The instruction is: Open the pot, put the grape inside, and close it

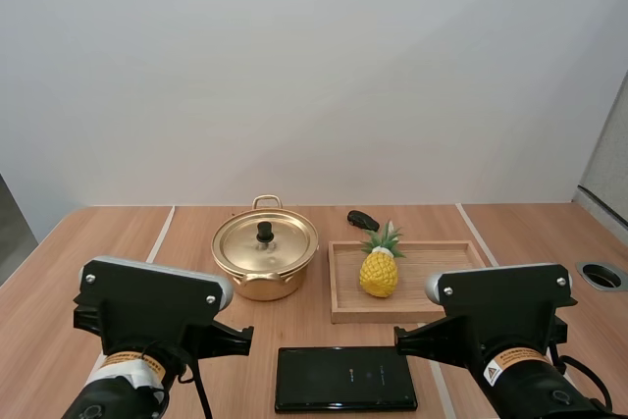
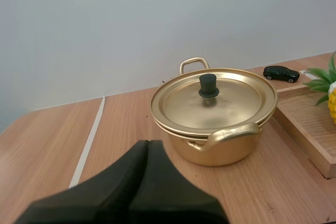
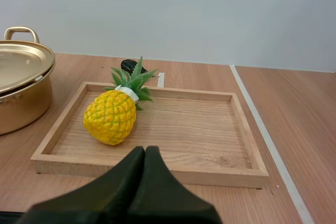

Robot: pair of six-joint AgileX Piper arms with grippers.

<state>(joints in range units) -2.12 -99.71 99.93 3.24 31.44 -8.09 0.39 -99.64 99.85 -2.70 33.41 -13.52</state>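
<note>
Gold pot (image 2: 215, 145), lid (image 2: 236, 103) on, sits at one o'clock from my left gripper (image 2: 148, 142), the nearer one, and a pineapple (image 3: 110, 116) lies in the wooden tray (image 3: 199, 135) at eleven o'clock from my right gripper (image 3: 145, 149); both are closed, empty.

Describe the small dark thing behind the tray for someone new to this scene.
Find the wooden tray right of the gold pot. Just beyond its far rim sits a toy car. It is tiny, black and car-shaped, unlike the yellow pineapple lying in the tray.
</note>
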